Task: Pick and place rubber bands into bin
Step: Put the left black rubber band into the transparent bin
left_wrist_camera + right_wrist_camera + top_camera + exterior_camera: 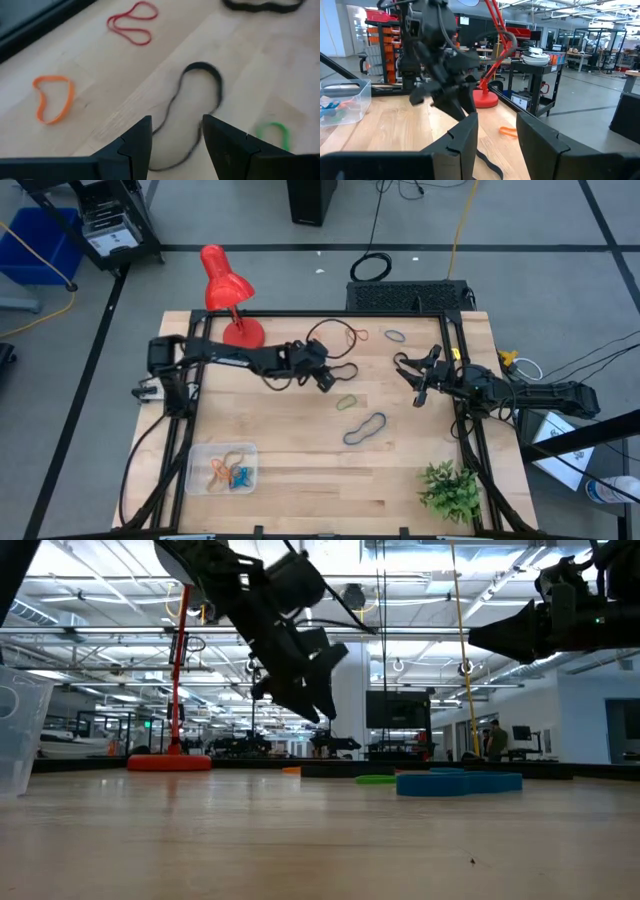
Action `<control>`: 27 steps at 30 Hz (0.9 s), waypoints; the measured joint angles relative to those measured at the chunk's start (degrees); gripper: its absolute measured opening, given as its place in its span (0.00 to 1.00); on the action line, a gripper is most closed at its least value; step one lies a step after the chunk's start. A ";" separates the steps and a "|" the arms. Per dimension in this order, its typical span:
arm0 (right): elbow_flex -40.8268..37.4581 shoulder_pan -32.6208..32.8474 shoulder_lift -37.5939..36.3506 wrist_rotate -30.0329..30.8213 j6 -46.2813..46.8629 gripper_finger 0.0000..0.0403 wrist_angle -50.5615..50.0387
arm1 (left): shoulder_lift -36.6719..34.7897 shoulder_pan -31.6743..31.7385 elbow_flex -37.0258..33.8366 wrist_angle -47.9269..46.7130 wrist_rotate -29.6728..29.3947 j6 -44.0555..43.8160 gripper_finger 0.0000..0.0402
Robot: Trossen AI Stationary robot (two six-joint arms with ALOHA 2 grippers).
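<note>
Several rubber bands lie flat on the wooden table: a thin black loop (197, 110), a red one (132, 22), an orange one (52, 97), a green one (347, 402) and a blue one (365, 428). The clear bin (222, 468) stands at the near left with orange and blue bands in it. My left gripper (328, 380) hangs open above the table, slanting down, with the thin black loop just ahead of its fingertips (140, 135). My right gripper (410, 380) waits open at the right, level and raised, with nothing between its fingers.
A red desk lamp (228, 295) stands at the far left of the table. A small green plant (450, 490) sits at the near right corner. Black frame rails (185, 420) run along the table's edges. Bare wood lies between the bin and the bands.
</note>
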 joint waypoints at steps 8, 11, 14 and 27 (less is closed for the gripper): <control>0.02 0.00 0.02 0.00 -0.11 0.32 -0.21 | 4.48 1.67 0.62 -2.94 -2.68 -4.06 0.45; 0.01 0.00 0.02 0.05 -0.23 0.32 -0.20 | 4.44 2.00 0.62 -5.34 -3.59 -5.43 0.45; -0.01 0.00 0.01 0.04 -0.23 0.32 -0.18 | 4.44 1.98 0.62 -5.98 -3.83 -5.52 0.45; -0.01 0.00 0.02 0.04 -0.06 0.32 -0.16 | 4.85 1.37 0.62 -6.56 0.87 -7.10 0.45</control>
